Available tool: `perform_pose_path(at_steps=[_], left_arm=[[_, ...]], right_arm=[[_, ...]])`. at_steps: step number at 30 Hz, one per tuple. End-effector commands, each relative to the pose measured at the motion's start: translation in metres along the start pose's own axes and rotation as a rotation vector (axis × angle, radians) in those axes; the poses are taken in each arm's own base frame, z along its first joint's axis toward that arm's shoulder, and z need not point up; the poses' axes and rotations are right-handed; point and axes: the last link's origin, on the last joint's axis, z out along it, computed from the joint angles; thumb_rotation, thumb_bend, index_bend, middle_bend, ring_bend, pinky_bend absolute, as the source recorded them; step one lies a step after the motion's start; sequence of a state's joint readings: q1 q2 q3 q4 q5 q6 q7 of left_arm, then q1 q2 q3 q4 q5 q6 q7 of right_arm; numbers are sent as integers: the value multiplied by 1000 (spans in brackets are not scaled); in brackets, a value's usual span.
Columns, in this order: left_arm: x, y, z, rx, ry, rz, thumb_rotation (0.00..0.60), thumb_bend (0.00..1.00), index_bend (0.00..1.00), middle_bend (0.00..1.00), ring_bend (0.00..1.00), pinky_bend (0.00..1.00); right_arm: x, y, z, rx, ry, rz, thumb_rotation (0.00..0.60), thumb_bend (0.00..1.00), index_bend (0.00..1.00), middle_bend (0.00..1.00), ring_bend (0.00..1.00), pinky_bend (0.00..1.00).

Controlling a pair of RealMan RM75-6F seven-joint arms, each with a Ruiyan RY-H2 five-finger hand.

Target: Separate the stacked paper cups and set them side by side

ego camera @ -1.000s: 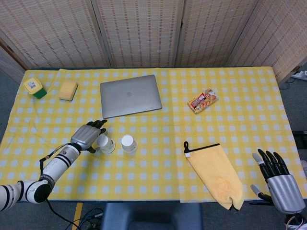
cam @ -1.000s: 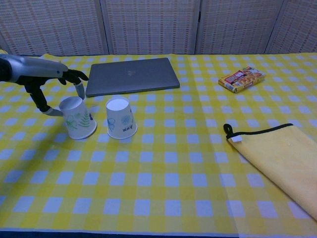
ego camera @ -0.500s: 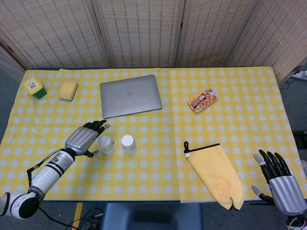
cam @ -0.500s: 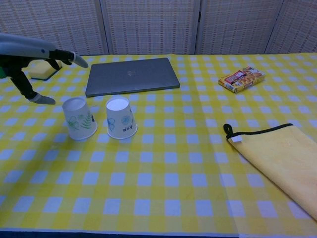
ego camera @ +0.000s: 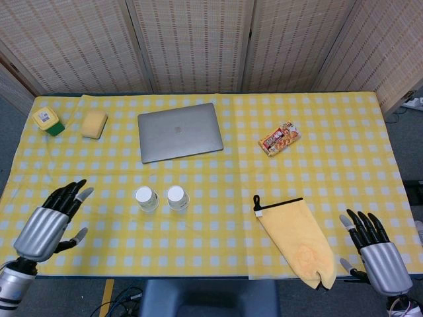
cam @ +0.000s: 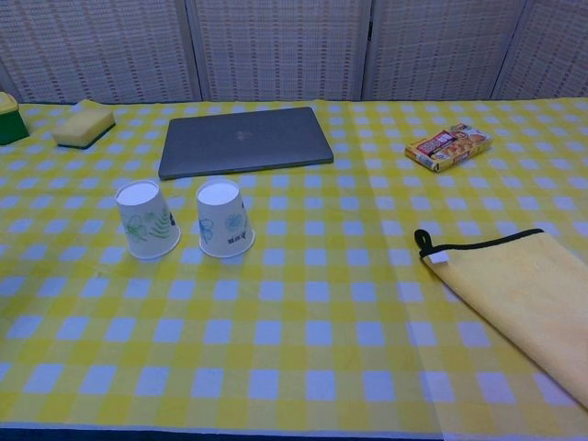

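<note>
The left hand [ego camera: 46, 221] has pulled well away from the cups since a second ago, when its fingers were at the left cup; it now hangs empty near the counter's front left corner, fingers spread, and is out of the chest view altogether. The two paper cups stand upside down, side by side and just apart, on the yellow checked counter [cam: 303, 367]; the left cup [cam: 147, 219] bears a green leaf print, the right cup [cam: 223, 218] a small blue mark. Behind them lies a closed grey laptop [cam: 243, 140]; a snack packet [cam: 448, 146] sits to the right, and a yellow cloth [cam: 514, 294] lies at the front right. The right hand [ego camera: 373, 251] hovers empty past the front right edge, fingers apart.
</note>
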State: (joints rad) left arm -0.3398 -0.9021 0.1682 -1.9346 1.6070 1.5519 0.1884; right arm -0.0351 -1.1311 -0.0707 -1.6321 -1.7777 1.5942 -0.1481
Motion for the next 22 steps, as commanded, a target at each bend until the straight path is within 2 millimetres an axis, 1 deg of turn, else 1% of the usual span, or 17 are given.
perform_pose_path(at_steps=[1,5,9,11,14,18,22], left_arm=[[-28,-24,-68,116,109,25,600,332,0,0,0,157],[-48,-36,-90,199,134,28,600,331,0,0,0,157],[-60,-47,-98,226,137,-7,600,331,0,0,0,157],[-61,-50,-99,231,120,12,600,331,0,0,0,157],[-59,-51,-99,221,132,5,600,332,0,0,0,157],[-60,-51,-101,229,121,-1,600,332,0,0,0,157],[-63,-52,-99,229,99,0,600,332,0,0,0,157]], right_arm=[[-7,-5,1,-2,-22,-8,600,195,0,0,0,0],[-12,-10,3,-17,-33,-9,600,196,0,0,0,0],[-19,-13,7,-23,-50,-31,600,195,0,0,0,0],[-22,-14,10,-18,-61,-42,600,195,0,0,0,0],[-24,-16,12,-17,-67,-47,600,195,0,0,0,0],[-22,-16,11,-18,-60,-41,600,195,0,0,0,0],[-21,-15,12,-17,-48,-43,600,195,0,0,0,0]])
